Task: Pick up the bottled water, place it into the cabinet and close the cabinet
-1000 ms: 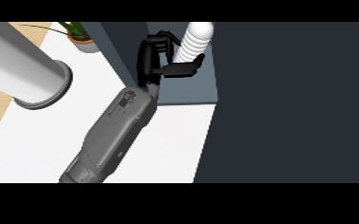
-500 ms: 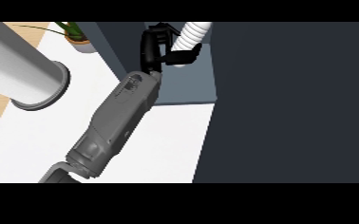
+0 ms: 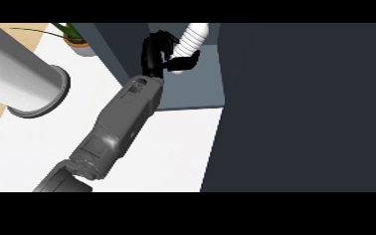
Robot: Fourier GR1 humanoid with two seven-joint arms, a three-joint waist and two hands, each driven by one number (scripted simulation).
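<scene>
The bottled water [image 3: 192,41] is white and ribbed, and it leans with its top to the upper right. My left hand [image 3: 154,55] is shut on it from the left, fingers curled over it and thumb under its lower end. Hand and bottle hang over the grey-blue floor of the open cabinet [image 3: 192,92]. The bottle's top runs into the upper band, and I cannot tell whether its base touches the cabinet floor. The cabinet's dark door [image 3: 294,109] fills the right side of the view. My right hand does not show.
A large grey cylinder [image 3: 29,79] lies on the white counter [image 3: 169,149] at the left. A potted plant [image 3: 73,40] stands at the back left, beside the cabinet's side wall [image 3: 114,45].
The bottle is still leaning. My left hand has risen a little with it, deeper into the cabinet, and the forearm has stretched further forward.
</scene>
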